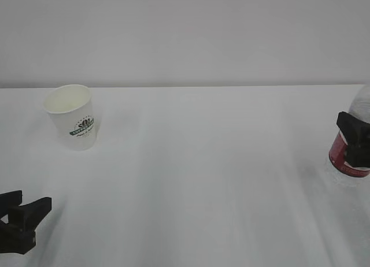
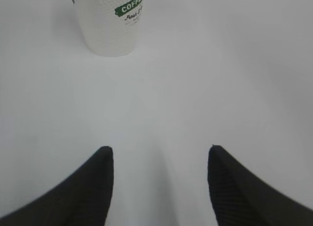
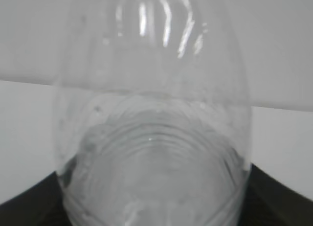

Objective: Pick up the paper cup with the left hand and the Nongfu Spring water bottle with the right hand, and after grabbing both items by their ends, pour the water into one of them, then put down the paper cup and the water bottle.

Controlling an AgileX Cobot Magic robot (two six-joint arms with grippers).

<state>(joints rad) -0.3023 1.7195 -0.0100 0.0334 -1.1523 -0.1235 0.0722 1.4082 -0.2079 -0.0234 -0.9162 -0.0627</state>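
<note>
The paper cup point(image 1: 73, 116) stands upright on the white table at the far left, and its base point(image 2: 109, 25) shows at the top of the left wrist view. My left gripper point(image 1: 20, 212) is low at the front left, well short of the cup. It is open, with nothing between its black fingers point(image 2: 88, 187). The Nongfu Spring water bottle point(image 1: 354, 163) stands at the right edge. My right gripper point(image 1: 354, 141) is shut on it at the red label. The clear ribbed bottle point(image 3: 154, 138) fills the space between the jaws. I cannot make out the water level.
The white table point(image 1: 202, 180) ends at a back edge against a plain pale wall. Bare tabletop lies between the cup and the bottle. The bottle is partly cut off by the right edge of the exterior view.
</note>
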